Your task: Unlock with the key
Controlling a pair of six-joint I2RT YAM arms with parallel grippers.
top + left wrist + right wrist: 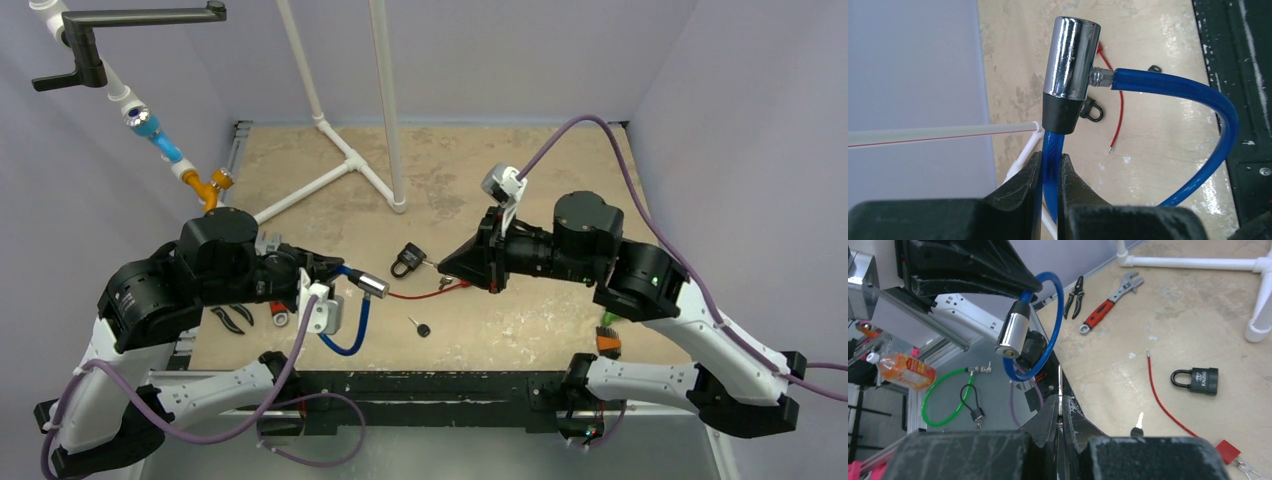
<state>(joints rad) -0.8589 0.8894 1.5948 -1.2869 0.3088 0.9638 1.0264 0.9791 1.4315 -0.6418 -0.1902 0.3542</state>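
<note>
Blue cable lock (1173,83) with a chrome cylinder (1070,52) sits clamped in our left gripper (1050,167). Our right gripper (1060,407) pinches a thin silver key (1060,382), clear of it.

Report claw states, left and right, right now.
Left claw: closed on the blue cable, just below the lock barrel.
Right claw: closed on the key, seen edge-on.

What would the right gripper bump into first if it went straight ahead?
Probably the blue cable lock held up by the left gripper. The key pinched in the right gripper aims at its loop, just beside the chrome barrel. Depth is unclear, so it might slip past.
</note>
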